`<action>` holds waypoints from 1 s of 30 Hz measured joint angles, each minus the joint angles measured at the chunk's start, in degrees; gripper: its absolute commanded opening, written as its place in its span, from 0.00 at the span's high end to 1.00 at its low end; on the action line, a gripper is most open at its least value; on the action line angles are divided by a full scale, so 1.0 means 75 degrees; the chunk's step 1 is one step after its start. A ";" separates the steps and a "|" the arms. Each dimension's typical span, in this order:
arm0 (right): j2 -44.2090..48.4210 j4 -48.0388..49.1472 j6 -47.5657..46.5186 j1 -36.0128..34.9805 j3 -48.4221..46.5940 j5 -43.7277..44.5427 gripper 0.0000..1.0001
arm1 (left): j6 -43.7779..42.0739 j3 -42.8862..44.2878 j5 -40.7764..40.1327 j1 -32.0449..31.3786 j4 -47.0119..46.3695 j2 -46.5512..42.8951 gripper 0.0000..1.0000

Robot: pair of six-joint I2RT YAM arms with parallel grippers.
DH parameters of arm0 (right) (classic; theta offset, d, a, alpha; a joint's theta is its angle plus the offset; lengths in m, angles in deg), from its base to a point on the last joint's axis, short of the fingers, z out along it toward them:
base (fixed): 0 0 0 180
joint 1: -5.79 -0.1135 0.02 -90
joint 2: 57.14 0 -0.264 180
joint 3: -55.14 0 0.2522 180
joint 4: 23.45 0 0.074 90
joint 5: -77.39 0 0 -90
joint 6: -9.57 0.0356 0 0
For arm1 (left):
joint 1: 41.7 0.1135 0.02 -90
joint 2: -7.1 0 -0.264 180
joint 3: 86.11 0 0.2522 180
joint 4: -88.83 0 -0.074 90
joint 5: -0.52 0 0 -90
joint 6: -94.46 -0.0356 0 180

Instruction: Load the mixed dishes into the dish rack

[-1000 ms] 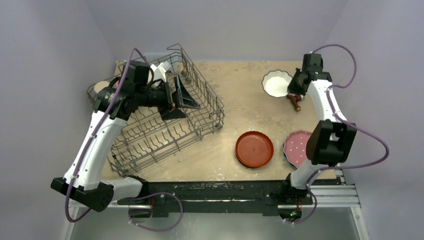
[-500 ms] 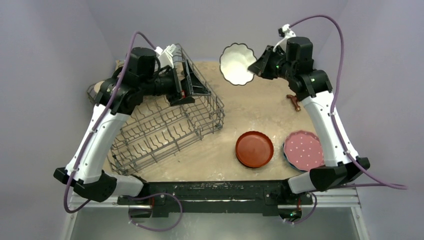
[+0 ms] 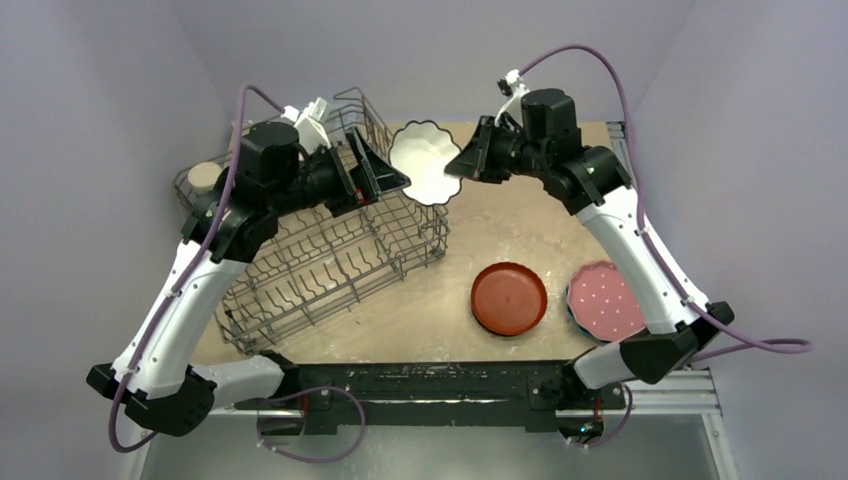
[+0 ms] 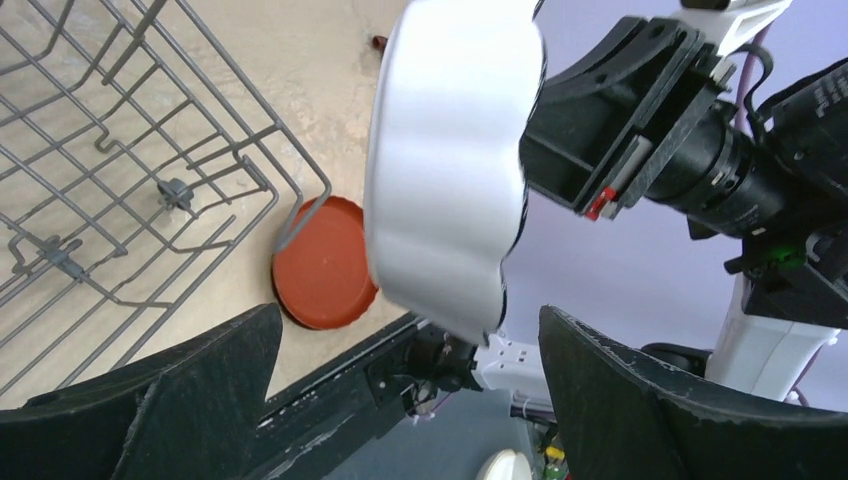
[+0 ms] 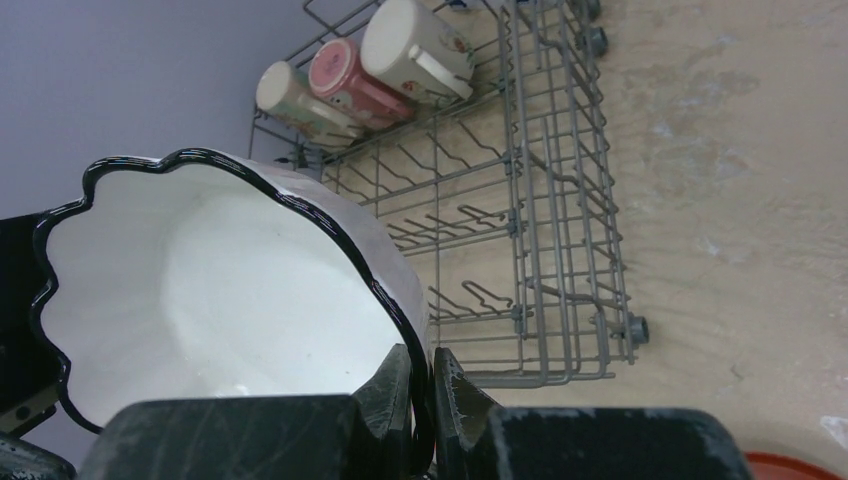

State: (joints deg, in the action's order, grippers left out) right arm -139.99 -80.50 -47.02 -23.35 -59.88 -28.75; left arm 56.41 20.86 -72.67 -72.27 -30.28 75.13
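Two claws meet in mid-air: the right gripper point(image 5: 428, 372) is pinched onto the rim of the white fluted bowl point(image 3: 421, 160), holding it just ahead of the left gripper point(image 3: 388, 178), whose jaws gape wide and empty. This looks like a handover; next, the left must clamp the bowl before the right releases, with the dish rack point(image 3: 330, 262) below the left claw.

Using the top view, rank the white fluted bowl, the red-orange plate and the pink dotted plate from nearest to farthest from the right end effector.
1. white fluted bowl: held by its rim in the right end effector, raised at the far side.
2. red-orange plate: lying flat toward the near edge, centre-right.
3. pink dotted plate: beside the red-orange one, farther to the right.
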 measured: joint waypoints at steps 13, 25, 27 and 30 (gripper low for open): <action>-0.0274 0.0073 0.0335 -0.0819 0.0000 -0.0364 1.00 | 0.0487 -0.0545 -0.0280 0.0000 -0.0752 -0.0370 0.45; -0.0227 0.0221 0.0460 -0.0880 0.0058 -0.0557 0.77 | 0.0621 -0.0682 -0.0356 0.0026 -0.0685 -0.0530 1.00; -0.0149 0.0376 0.0495 -0.0886 0.0137 -0.0638 0.66 | 0.0752 -0.0778 -0.0262 0.0082 -0.0746 -0.0580 1.00; 0.0052 0.0714 0.0603 -0.0898 0.0373 -0.0836 0.48 | 0.0968 -0.0933 -0.0032 0.0198 -0.0831 -0.0647 1.00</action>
State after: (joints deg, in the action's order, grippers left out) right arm -139.59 -75.15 -42.50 -30.08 -57.08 -35.02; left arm 63.66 13.87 -72.91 -70.78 -36.51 70.28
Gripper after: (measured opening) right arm 0.372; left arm 0.477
